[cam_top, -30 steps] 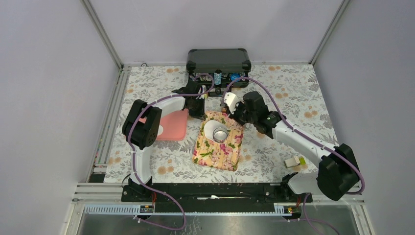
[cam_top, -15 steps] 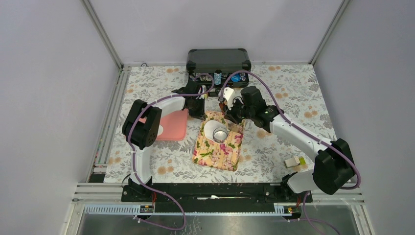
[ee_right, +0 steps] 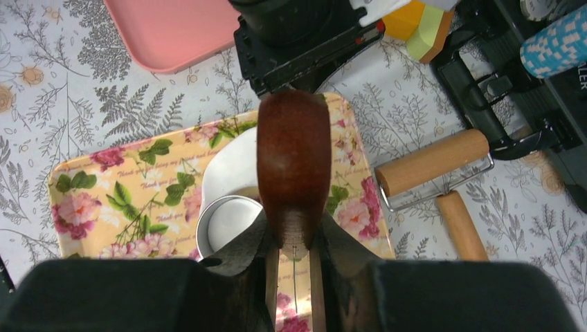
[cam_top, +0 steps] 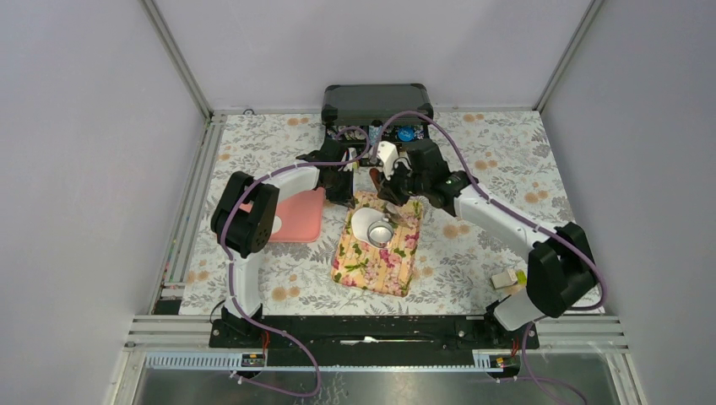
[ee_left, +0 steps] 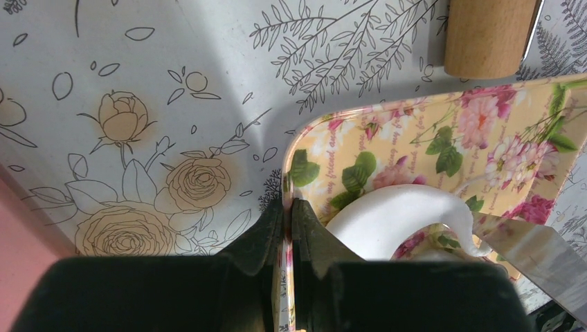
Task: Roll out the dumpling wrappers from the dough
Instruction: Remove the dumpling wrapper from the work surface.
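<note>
White dough lies flattened on the floral tray, seen too in the right wrist view as dough. A round silver tin stands on it, with white showing inside its ring. A separate round dumpling wrapper is in view in the pink tray. My left gripper is shut on the floral tray's rim at its far left corner. Above the tray's far edge, my right gripper is shut on a tool's dark brown wooden handle. A metal blade shows beside the dough.
A wooden rolling pin lies on the flowered cloth just past the floral tray's far right corner. A pink tray sits left of the floral tray. An open black case stands at the back. A white-and-green block lies near the right arm's base.
My right arm has shifted slightly left with the brown handle in its grip, still above the tray's far edge. The left gripper has stayed put.
</note>
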